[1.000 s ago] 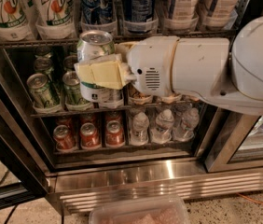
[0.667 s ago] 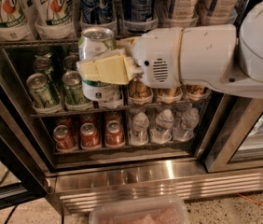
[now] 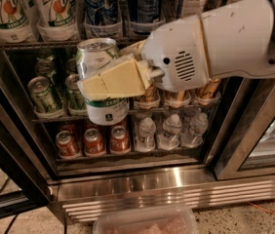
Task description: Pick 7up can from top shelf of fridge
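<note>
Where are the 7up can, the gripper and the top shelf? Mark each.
7up can (image 3: 107, 115), camera view, lower body under the green band.
gripper (image 3: 97, 77), camera view, middle of its grip, shut on the can.
top shelf (image 3: 35, 43), camera view, front wire rail.

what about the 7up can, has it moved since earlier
Yes: held in the end effector, the 7up can sits lower, now overlapping the middle shelf rail.

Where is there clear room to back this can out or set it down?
The gripper holds the 7up can in front of the fridge. Bare: floor beside the plastic tub. Crowded: every rack, top shelf included.
</note>
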`<state>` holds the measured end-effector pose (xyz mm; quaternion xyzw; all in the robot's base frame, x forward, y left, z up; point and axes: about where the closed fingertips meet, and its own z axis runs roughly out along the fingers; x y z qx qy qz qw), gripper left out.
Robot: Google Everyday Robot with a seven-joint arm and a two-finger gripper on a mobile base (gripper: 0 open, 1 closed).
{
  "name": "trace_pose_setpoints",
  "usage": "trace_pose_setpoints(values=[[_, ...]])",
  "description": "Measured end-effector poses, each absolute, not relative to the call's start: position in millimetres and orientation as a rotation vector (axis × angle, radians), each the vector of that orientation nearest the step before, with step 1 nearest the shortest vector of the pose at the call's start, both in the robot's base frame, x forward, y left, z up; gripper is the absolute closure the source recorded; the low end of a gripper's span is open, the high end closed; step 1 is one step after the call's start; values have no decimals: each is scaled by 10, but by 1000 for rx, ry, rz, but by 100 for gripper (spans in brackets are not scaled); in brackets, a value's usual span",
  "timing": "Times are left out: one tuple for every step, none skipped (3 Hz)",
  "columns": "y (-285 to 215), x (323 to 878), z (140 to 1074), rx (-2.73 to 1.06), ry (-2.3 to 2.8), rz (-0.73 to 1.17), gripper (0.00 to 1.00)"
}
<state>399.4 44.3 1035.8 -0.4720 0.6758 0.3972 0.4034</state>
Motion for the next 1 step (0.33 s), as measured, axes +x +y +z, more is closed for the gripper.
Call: trace_pose_setpoints(values=[[444,3994,10358,-1192,1707,1003,100]])
